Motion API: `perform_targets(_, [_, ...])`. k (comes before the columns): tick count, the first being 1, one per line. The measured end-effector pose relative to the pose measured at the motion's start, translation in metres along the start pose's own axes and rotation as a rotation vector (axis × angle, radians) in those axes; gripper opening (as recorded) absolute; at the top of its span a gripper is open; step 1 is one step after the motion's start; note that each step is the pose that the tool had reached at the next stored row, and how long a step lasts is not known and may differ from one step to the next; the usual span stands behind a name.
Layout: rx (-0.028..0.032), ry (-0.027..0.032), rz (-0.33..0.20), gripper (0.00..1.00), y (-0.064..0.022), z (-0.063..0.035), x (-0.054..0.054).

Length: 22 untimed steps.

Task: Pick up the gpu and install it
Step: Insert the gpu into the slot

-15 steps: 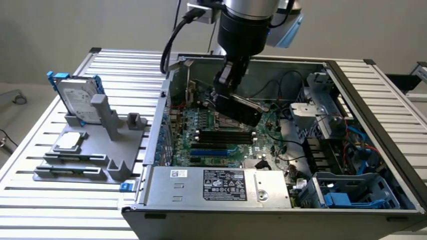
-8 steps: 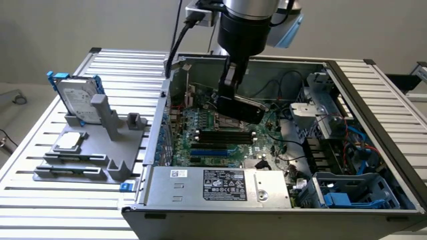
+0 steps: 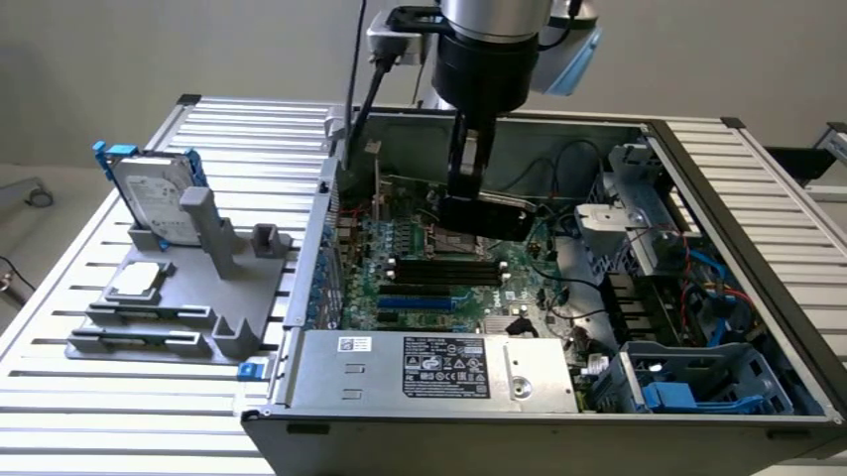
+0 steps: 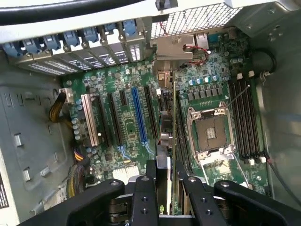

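Observation:
The gpu [image 3: 493,217], a thin card with a black rounded shroud, hangs inside the open computer case [image 3: 741,208] just above the green motherboard [image 3: 423,263]. My gripper [image 3: 466,190] reaches down from above and is shut on the card's upper edge. In the wrist view the gpu [image 4: 173,123] shows edge-on, running away from the gripper [image 4: 169,190] between its two black fingers [image 4: 145,197]. The card's far end lies near a silver metal piece by the case's rear slot wall. It hovers over the slots between the blue slot [image 4: 138,113] and the CPU socket [image 4: 209,133].
A silver labelled power-supply box [image 3: 423,367] fills the case's near corner. Memory slots [image 4: 247,120] lie beyond the socket. Cables and a drive cage [image 3: 701,382] crowd the exterior view's right. Outside the case, a hard drive in a blue frame [image 3: 153,198] stands on a grey fixture [image 3: 173,302].

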State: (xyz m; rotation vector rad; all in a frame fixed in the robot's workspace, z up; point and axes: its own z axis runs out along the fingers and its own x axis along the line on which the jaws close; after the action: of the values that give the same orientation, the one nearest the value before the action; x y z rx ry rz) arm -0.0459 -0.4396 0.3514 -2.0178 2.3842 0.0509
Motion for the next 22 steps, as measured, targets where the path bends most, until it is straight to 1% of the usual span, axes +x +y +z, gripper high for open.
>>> perform_targets(3, [0.0037,-0.0004,-0.039,0.26,0.0003,0.004,0.0])
perform_targets(7, [0.0087,-0.001,-0.067,0.26,0.0027,0.0111,-0.001])
perform_targets(9, [0.0106,-0.001,-0.073,0.26,0.0057,0.0147,-0.002])
perform_targets(13, [0.0149,-0.0018,-0.079,0.26,0.0148,0.022,-0.001])
perform_targets(15, [0.0151,-0.0017,-0.085,0.26,0.0181,0.0247,-0.001])
perform_targets(17, [0.015,0.0,-0.09,0.26,0.0219,0.0272,0.0])
perform_targets(20, [0.0158,0.0069,-0.093,0.26,0.0286,0.0302,0.001])
perform_targets(22, [0.0158,0.0072,-0.094,0.26,0.0305,0.0332,0.002])
